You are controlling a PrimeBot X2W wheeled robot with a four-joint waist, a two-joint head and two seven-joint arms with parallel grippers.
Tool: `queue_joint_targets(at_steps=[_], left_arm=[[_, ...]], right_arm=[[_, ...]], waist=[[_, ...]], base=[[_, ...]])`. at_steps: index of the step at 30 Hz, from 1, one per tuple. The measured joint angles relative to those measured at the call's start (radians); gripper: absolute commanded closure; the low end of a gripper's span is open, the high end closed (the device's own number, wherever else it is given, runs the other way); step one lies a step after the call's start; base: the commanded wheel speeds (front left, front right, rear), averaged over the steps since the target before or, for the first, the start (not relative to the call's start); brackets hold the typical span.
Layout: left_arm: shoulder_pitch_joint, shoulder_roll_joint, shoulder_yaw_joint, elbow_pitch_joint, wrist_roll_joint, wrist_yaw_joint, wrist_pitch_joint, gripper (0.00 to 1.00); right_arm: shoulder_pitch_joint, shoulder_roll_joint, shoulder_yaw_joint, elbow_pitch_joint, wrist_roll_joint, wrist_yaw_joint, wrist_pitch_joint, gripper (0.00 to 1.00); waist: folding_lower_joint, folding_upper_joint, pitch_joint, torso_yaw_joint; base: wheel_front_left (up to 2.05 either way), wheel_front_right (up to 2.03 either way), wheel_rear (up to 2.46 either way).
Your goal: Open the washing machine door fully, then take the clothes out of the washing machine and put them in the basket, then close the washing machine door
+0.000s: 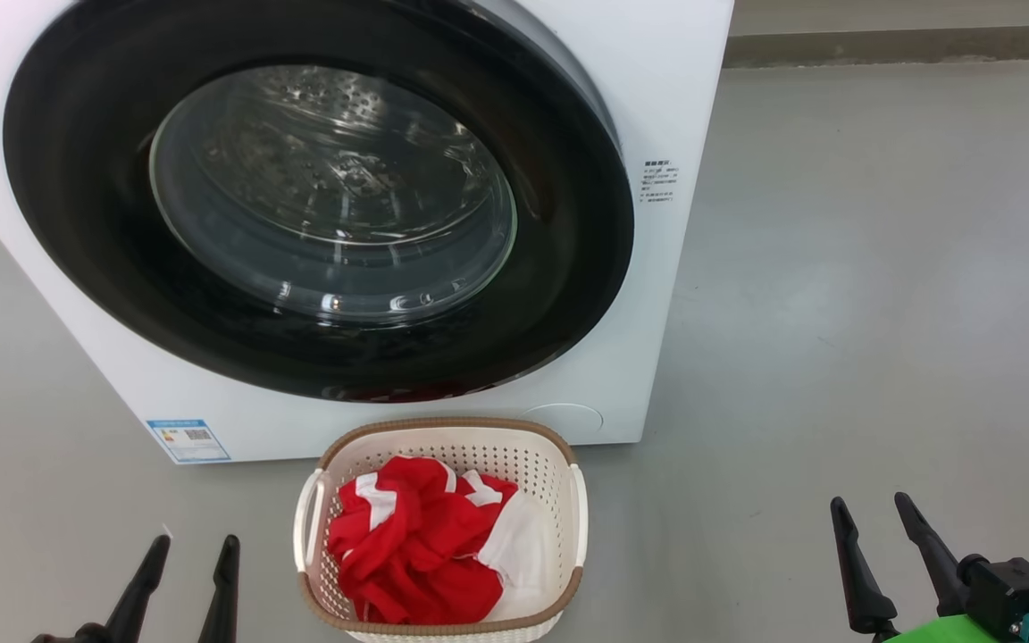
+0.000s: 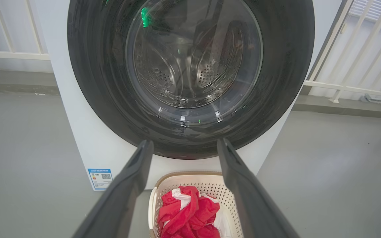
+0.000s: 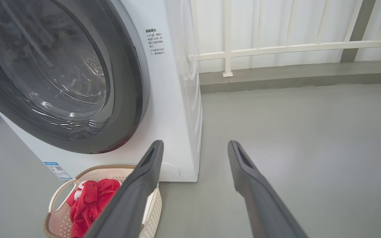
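Left fingers (image 1: 141,585) and right fingers (image 1: 852,572) spread, empty, clothes (image 1: 407,545) in the basket (image 1: 443,423) between them; beyond the tips the washing machine door (image 1: 568,268) looks shut, and a gentle rim press would confirm it.

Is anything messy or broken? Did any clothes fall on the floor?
Nothing stands out. The clothes lie bunched inside the basket, none on the floor. The basket stands upright before the washing machine, and the washing machine door looks shut, its glass whole.

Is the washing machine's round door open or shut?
Shut. The washing machine door sits flat against the white washing machine, no gap showing.
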Motion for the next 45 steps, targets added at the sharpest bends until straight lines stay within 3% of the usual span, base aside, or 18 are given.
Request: queue_joint_targets(at_steps=[23,24,33,45], left_arm=[[0.000,-0.004,0.001,-0.005,0.000,0.000,0.000,0.00],[0.000,-0.004,0.002,-0.005,0.000,0.000,0.000,1.00],[0.002,-0.059,-0.020,0.082,-0.005,0.001,0.007,1.00],[0.001,-0.065,-0.017,0.083,-0.117,0.002,0.038,1.00]], right_arm=[[0.000,0.000,0.000,0.000,0.000,0.000,0.000,0.00],[0.000,0.000,0.000,-0.001,0.000,0.000,0.000,1.00],[0.001,0.022,0.000,0.091,0.000,0.000,0.002,1.00],[0.001,0.022,-0.002,0.089,0.124,0.000,0.037,1.00]], waist=[[0.0000,0.0000,0.002,0.006],[0.0000,0.0000,0.003,0.006],[0.0000,0.0000,0.004,0.007],[0.0001,0.0000,0.002,0.004]], base=[[0.00,0.00,0.00],[0.00,0.00,0.00],[0.00,0.00,0.00],[0.00,0.00,0.00]])
